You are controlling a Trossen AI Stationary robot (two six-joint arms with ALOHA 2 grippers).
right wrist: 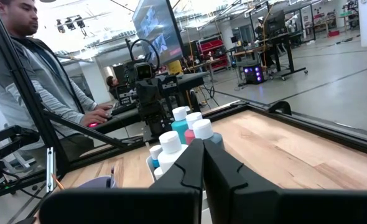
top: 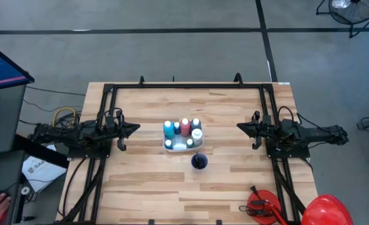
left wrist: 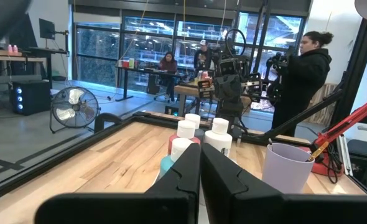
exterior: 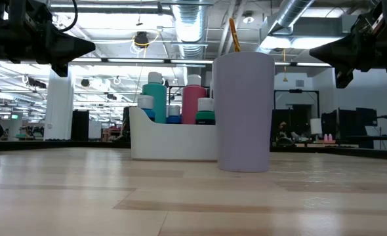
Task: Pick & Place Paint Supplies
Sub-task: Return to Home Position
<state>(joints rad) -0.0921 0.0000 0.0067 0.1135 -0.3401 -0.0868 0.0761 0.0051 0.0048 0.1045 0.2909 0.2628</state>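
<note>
Closest to the low camera stands the cup (exterior: 244,111), with a gold-handled brush (exterior: 233,34) poking up out of it. Just behind it on the table (exterior: 115,196) sits the white bin (exterior: 170,141), holding a teal bottle (exterior: 155,98) and a red bottle (exterior: 193,101) upright among smaller white-capped ones. The left gripper (top: 134,128) and right gripper (top: 241,127) hang over opposite sides of the table, well apart from the bin. Each has its fingers pressed together, holding nothing.
</note>
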